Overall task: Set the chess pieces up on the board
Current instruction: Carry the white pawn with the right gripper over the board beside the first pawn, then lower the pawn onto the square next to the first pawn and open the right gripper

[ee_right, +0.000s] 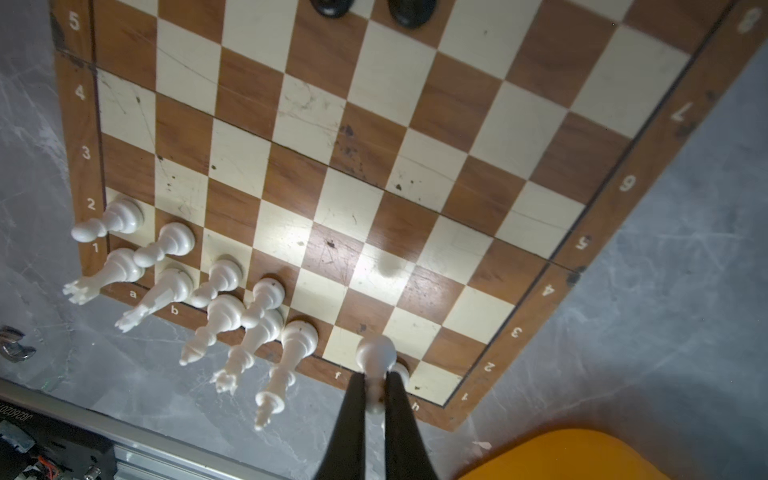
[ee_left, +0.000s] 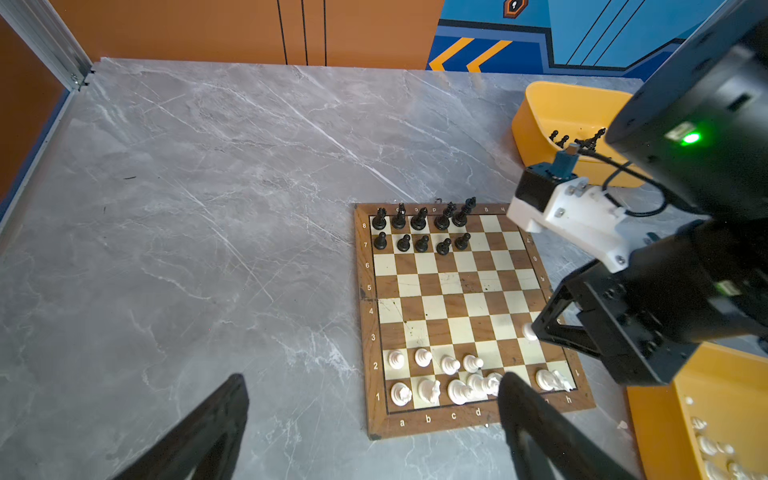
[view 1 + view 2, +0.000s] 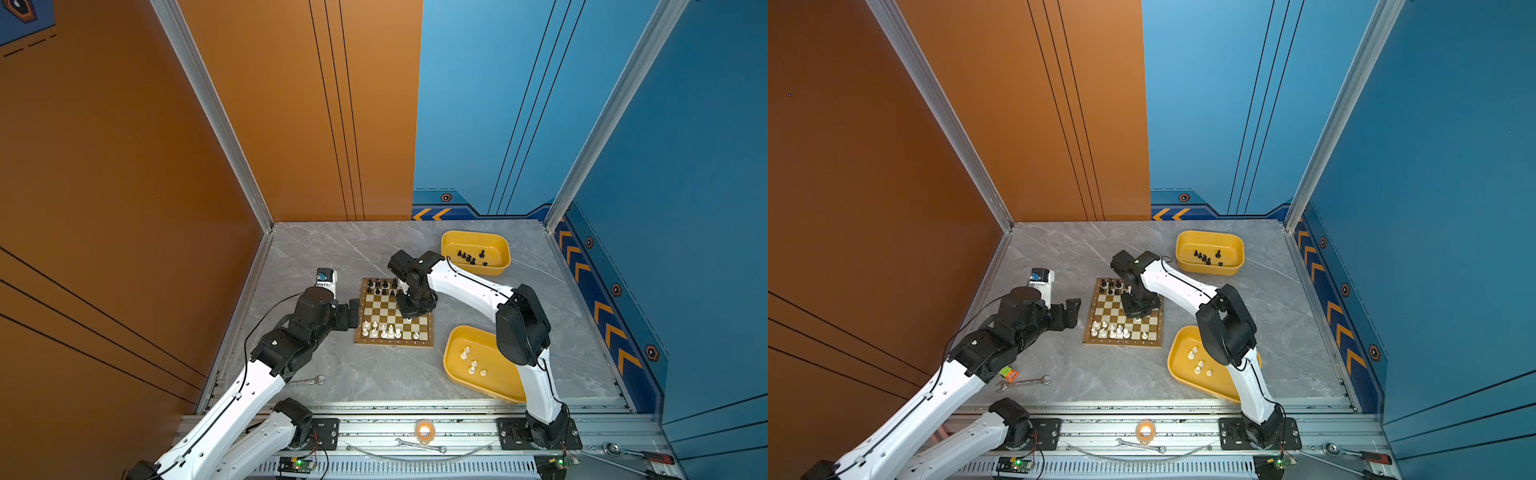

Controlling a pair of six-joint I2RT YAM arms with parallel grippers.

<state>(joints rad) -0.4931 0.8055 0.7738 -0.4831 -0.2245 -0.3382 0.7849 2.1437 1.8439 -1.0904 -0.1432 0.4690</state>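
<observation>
The right end effector (image 1: 375,384) pinches a white pawn (image 1: 375,353) by its narrow upper part above the board (image 3: 384,309), which lies mid-tabletop. The pawn hangs near the board's front right corner. So slim a hold could let it tip on release, and a standing white piece (image 1: 401,370) just beside it could be knocked over. The left end effector (image 3: 1070,312), spread wide, hovers off the board's left edge. A yellow tray (image 3: 451,374) sits front right and a wrench (image 3: 1021,382) front left, neither obstructing.

The board (image 2: 453,309) bears on its border numerals 1 to 8 and letters a to h.
</observation>
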